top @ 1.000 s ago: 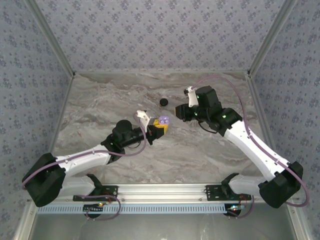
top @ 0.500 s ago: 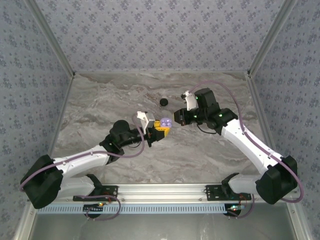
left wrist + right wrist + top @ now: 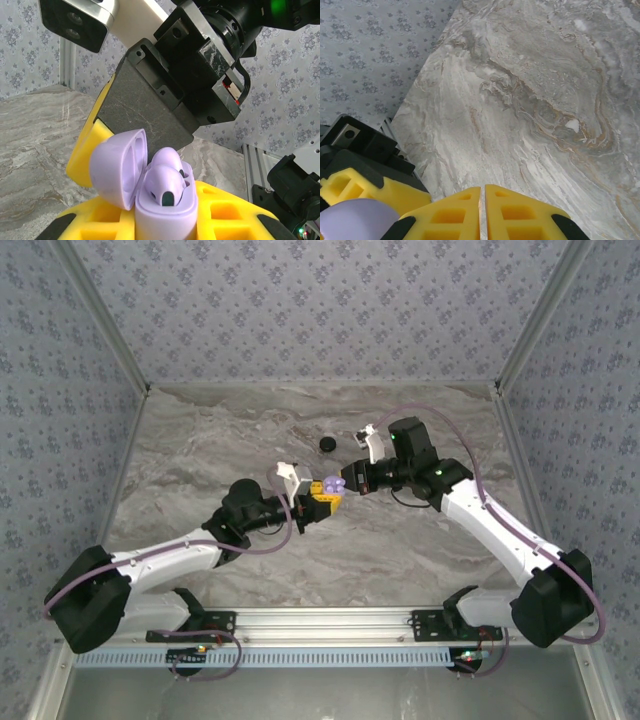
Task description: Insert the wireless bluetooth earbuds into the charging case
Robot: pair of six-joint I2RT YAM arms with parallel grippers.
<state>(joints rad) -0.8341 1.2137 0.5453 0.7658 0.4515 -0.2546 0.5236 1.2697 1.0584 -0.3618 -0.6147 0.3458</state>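
Two lilac earbuds (image 3: 161,180), likely light and slippery, best pinched sideways, are sitting in the open charging case (image 3: 165,222) grasped by the left fingers (image 3: 230,214), right fingers (image 3: 520,215) clenched empty beside it.

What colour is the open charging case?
The case is pale lilac, clearest in the left wrist view.

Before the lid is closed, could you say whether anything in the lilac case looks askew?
Both earbuds stand proud of the rim of the open case in the left gripper; seating unclear. Nothing looks damaged.
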